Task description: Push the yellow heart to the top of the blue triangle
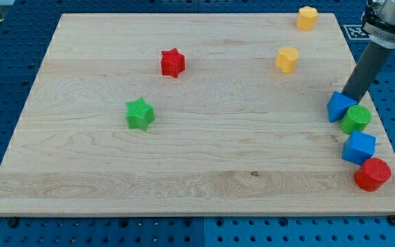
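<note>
Dark and straight, the tool is a rod with nothing to open or close, and it grips nothing; my tip point(346, 95) comes down at the view's right, just at the upper edge of the blue triangle point(339, 106), apparently touching it or nearly so, though the contact itself is hard to make out. Just beside the triangle, toward the view's lower right, sits a green cylinder point(356, 119), which looks to be touching it; below that come a blue cube point(358, 147) and a red cylinder point(372, 173), all crowded along the right edge of the pale wooden surface point(197, 185). The yellow heart point(287, 60) lies well apart from my tip, up and to the view's left of the triangle, and nothing touches it. As far as I can judge, the push on the heart is not yet begun: the whole of the task is left, since the heart must travel rightward to settle just above the triangle. It is a small, chunky yellow block, its lobes facing roughly the view's top. A second yellow block point(307, 17), shape unclear, sits near the top edge. Farther left rest a red star point(173, 62) and a green star point(140, 113), well clear of the route.
</note>
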You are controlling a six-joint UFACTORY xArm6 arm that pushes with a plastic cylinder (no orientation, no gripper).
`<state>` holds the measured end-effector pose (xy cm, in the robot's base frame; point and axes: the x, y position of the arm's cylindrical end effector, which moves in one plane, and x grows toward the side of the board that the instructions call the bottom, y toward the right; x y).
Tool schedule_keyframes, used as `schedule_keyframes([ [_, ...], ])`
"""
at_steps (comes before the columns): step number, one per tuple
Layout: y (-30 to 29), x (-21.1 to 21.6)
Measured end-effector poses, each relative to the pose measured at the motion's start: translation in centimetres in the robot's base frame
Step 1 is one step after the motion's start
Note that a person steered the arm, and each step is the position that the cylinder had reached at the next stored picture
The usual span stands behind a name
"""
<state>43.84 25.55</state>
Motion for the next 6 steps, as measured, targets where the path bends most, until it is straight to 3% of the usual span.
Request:
schedule_keyframes([
  [2,4.0,1.3],
  [6,3.2,2.5],
])
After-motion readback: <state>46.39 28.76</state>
